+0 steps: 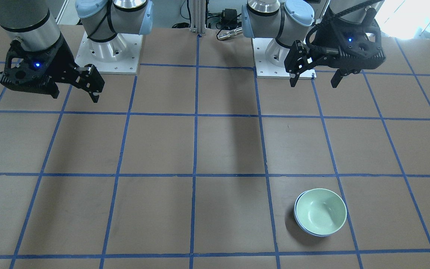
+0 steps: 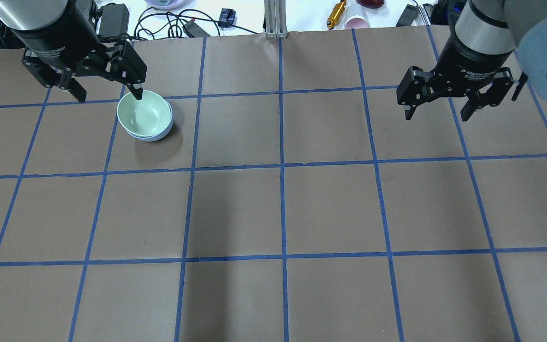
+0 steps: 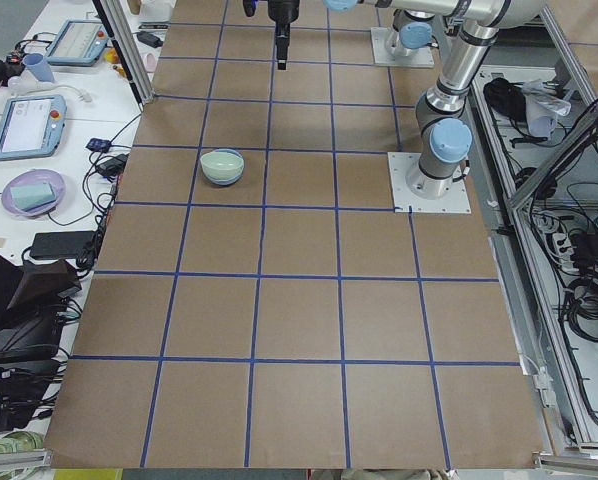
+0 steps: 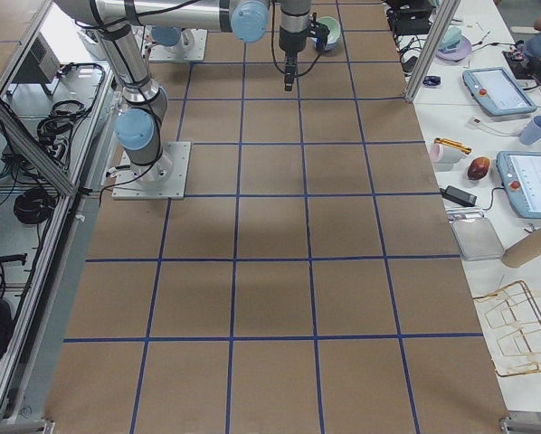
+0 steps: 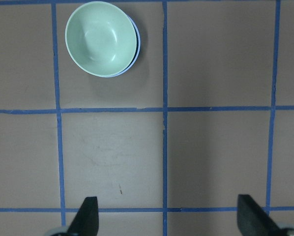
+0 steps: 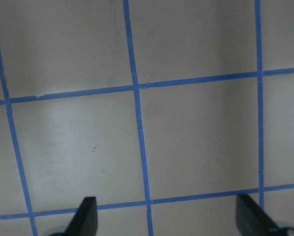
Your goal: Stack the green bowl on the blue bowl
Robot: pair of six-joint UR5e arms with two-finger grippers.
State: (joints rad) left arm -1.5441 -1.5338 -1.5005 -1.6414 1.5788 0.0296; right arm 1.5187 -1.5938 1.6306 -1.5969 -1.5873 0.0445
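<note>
The pale green bowl (image 1: pixel 321 211) sits nested inside the blue bowl (image 1: pixel 300 221), of which only a thin rim shows around it. The pair stands on the brown table on my left side, towards the far edge; in the overhead view the green bowl (image 2: pixel 144 114) covers the blue bowl (image 2: pixel 164 134). My left gripper (image 2: pixel 109 95) is open and empty, raised above the table, short of the stack. Its wrist view shows the green bowl (image 5: pixel 100 38) with the blue bowl's rim (image 5: pixel 136 45), and nothing between the fingers. My right gripper (image 2: pixel 437 114) is open and empty, raised on the right side.
The table (image 2: pixel 283 209) is brown with a grid of blue tape. The two arm bases (image 1: pixel 106 48) (image 1: pixel 282 56) stand at the robot's edge. Cables, a pink cup (image 2: pixel 356 21) and other small items lie beyond the far edge.
</note>
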